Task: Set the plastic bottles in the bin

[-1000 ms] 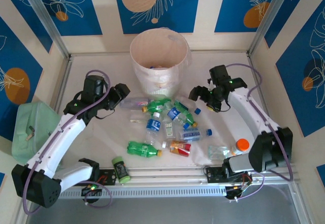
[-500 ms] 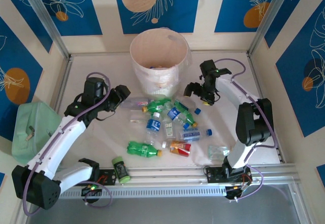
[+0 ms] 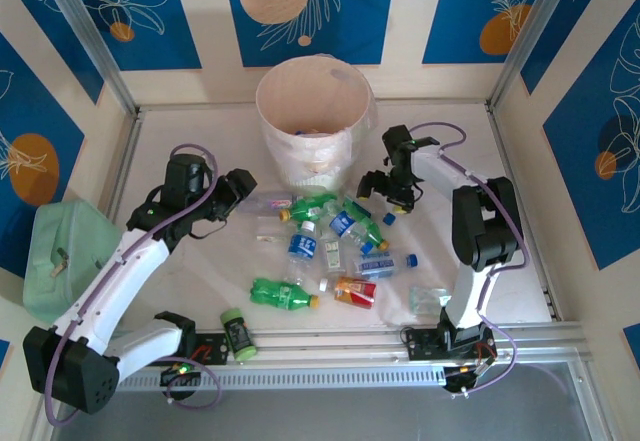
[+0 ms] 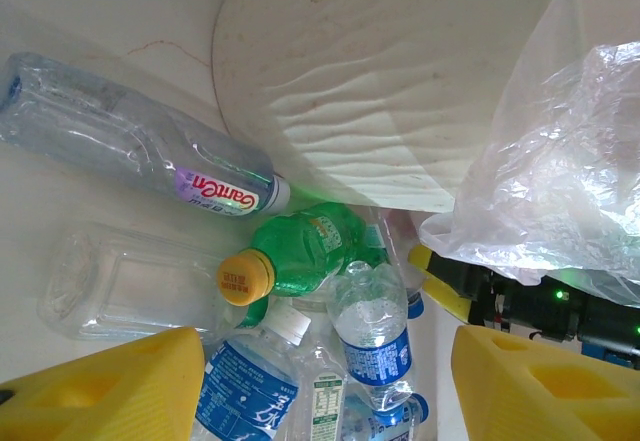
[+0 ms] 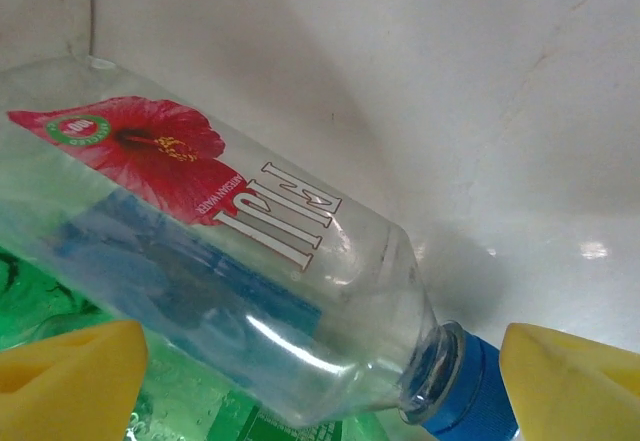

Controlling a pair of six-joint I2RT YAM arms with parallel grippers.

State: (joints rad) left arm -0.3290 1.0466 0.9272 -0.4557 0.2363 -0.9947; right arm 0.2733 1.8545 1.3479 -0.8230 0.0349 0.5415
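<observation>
At the far left, at 9 o'clock, sits a mint-green box (image 3: pixel 55 251).

The left claw (image 3: pixel 248 189) hangs high over the counter (image 3: pixel 200 131), at 10 o'clock from the heap of plastic bottles (image 3: pixel 325 241). Its yellow fingers (image 4: pixel 100 386) stand partly apart and hold nothing. Just ahead of them lie a clear bottle with a purple label (image 4: pixel 140 146) and a green bottle with an orange cap (image 4: pixel 300 251).

A small dark jar (image 3: pixel 237 333) with a green lid lies at 7 o'clock, by the near edge.

The bin (image 3: pixel 285 146) stands upright at 12 o'clock, with a thin white bag in it. A few things lie at its bottom, but I cannot tell what they are. The bottles lie on their sides on the counter, from just in front of the bin down to 6 o'clock.

The right claw (image 3: pixel 384 193) is at 2 o'clock from the heap, just right of the bin. It is spread wide. A clear bottle with a red flower (image 5: pixel 250 291) and a blue cap lies between its fingers. I cannot tell if they touch it.

A clear plastic scrap (image 3: pixel 430 299) lies at 5 o'clock.
</observation>
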